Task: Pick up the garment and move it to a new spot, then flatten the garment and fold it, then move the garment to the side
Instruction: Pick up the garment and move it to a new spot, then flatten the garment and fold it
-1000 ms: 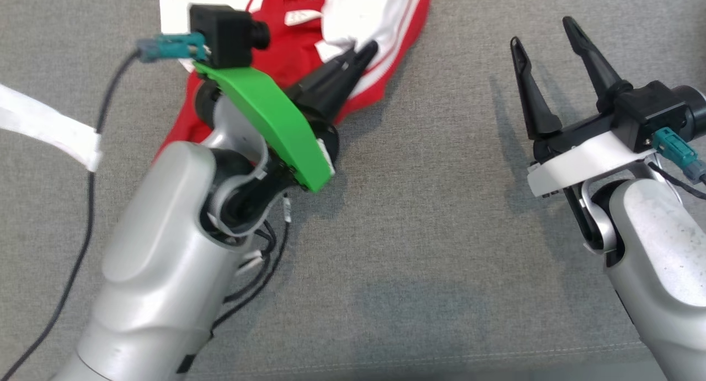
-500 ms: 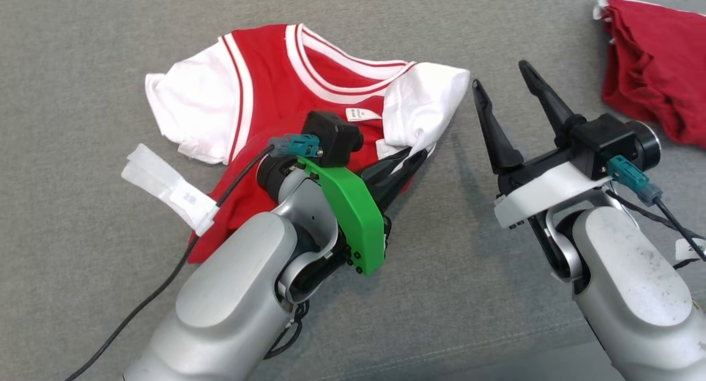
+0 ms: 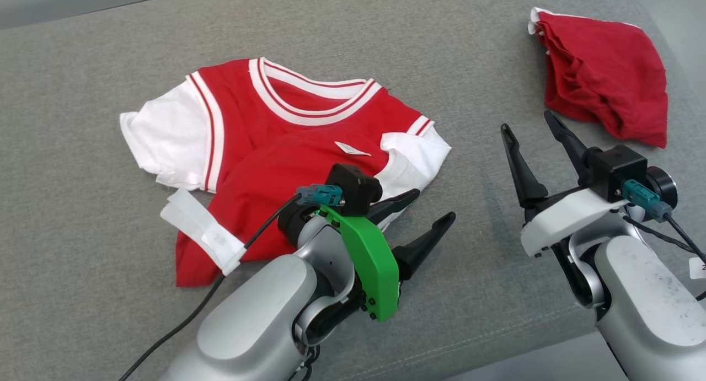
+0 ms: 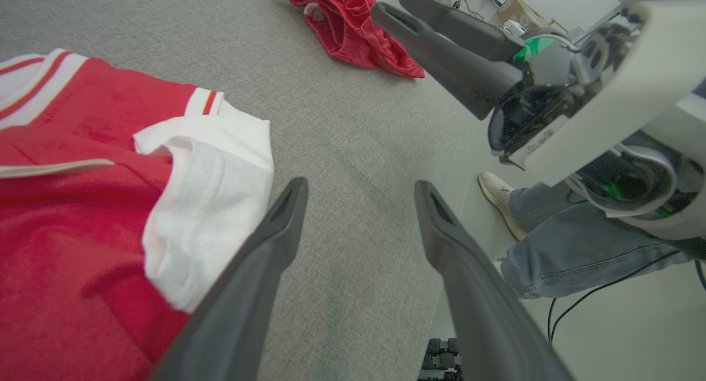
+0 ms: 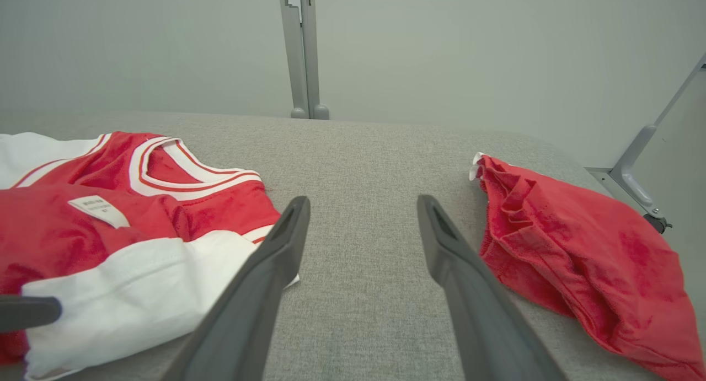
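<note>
The garment is a red T-shirt with white sleeves and a striped collar. It lies on the grey padded surface, its lower part folded up over the chest with a white label showing. My left gripper stands open at the shirt's right white sleeve, holding nothing. In the left wrist view, my left gripper has grey surface between its fingers and the sleeve against its left finger. My right gripper is open and empty to the right of the garment, over bare surface.
A second, crumpled red cloth lies at the far right of the surface. A person's shoe and jeans leg show on the floor beyond the surface's edge. White tape wraps my left arm's cable. A grey post stands behind.
The head camera has tilted, so the whole picture has shifted. My left gripper was shut on the white sleeve and has opened, letting it go. The right gripper stays open.
</note>
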Robot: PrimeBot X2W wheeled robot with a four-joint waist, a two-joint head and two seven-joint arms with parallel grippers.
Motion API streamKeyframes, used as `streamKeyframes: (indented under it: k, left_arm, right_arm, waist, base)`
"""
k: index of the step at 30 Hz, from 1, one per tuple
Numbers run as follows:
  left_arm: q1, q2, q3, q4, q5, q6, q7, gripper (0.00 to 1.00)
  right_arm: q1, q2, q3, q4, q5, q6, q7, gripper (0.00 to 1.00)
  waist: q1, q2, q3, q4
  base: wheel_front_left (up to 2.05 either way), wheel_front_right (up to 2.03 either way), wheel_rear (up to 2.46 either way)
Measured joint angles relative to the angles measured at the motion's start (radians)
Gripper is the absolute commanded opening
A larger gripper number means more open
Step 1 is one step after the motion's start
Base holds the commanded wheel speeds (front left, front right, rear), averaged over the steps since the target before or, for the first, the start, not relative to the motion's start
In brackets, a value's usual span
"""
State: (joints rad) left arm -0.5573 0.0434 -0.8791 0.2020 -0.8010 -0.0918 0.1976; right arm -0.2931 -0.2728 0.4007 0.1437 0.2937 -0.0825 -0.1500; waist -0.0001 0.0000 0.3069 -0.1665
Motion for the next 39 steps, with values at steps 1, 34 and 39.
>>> streamKeyframes:
  k: [1,34,39]
  left_arm:
    - [0.0,0.001,0.003,-0.008,-0.005,0.001,-0.007,1.0]
    - [0.233,0.114,0.23,-0.174,0.007,0.169,-0.234,1.0]
    - [0.249,0.145,0.265,-0.188,0.006,0.18,-0.242,1.0]
  right_arm:
    - [0.001,-0.004,0.0,0.008,0.0,0.0,0.004,1.0]
    - [-0.05,-0.065,0.0,0.315,0.069,0.068,0.235,1.0]
    - [-0.054,-0.039,0.031,0.322,0.069,0.094,0.24,1.0]
  waist:
    - [0.0,0.0,-0.003,0.009]
    - [0.0,0.0,-0.063,0.441]
    - [0.0,0.0,-0.06,0.46]
  base:
    - [0.0,0.0,0.0]
    - [0.0,0.0,0.0]
    - [0.0,0.0,0.0]
